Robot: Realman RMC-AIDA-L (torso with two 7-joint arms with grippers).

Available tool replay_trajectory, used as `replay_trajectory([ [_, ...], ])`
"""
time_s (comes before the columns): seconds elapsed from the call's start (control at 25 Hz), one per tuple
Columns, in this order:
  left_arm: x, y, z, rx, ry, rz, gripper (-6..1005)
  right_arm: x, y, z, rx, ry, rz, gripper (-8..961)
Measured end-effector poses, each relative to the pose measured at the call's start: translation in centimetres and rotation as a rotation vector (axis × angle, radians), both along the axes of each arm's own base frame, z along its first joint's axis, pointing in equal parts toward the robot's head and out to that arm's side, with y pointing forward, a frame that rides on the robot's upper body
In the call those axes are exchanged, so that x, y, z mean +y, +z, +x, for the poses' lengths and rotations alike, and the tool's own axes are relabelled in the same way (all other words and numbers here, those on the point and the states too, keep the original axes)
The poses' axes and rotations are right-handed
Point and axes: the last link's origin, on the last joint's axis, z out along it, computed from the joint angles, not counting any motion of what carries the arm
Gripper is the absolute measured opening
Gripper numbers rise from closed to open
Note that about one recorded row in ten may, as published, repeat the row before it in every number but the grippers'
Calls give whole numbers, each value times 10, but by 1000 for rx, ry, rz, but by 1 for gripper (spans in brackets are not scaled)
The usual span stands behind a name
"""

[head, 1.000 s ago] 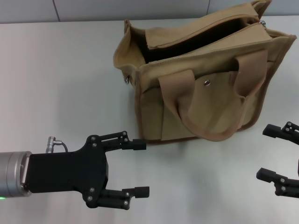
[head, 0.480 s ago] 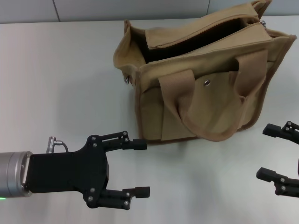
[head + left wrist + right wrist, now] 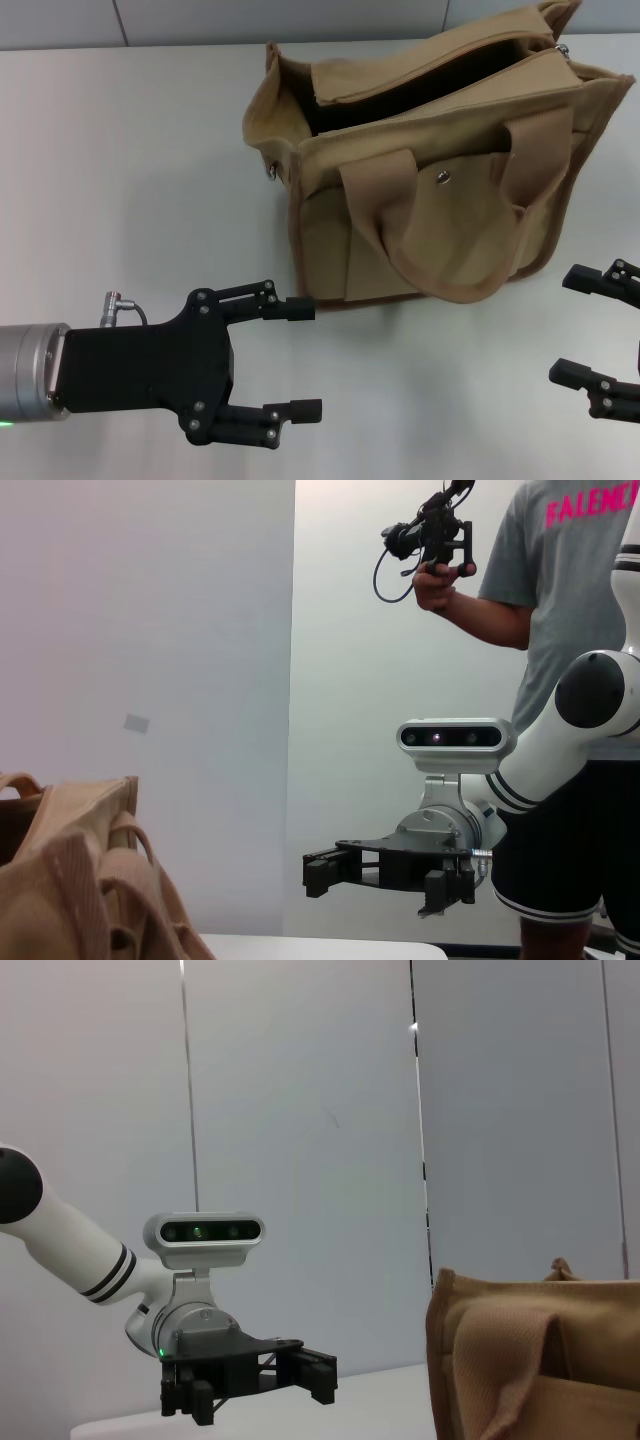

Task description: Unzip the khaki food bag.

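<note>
Even, bright indoor light falls from above. The khaki food bag (image 3: 430,170) casts only a soft, faint shadow on the pale table (image 3: 120,170). The bag's open interior is dark, its contents perhaps unreadable. Both wrist views are slightly hazy, with the bag's near edge out of focus.

The head view's edge cuts off my right gripper (image 3: 600,335), hiding its body. My wrist views crop the khaki food bag (image 3: 70,880) to one corner.
</note>
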Motion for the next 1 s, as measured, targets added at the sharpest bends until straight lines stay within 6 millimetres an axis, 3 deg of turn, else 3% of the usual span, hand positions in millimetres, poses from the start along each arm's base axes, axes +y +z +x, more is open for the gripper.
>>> replay_trajectory([
  [1.0, 0, -1, 1, -4, -3, 0, 827, -1, 0, 0, 3, 0, -2, 849],
])
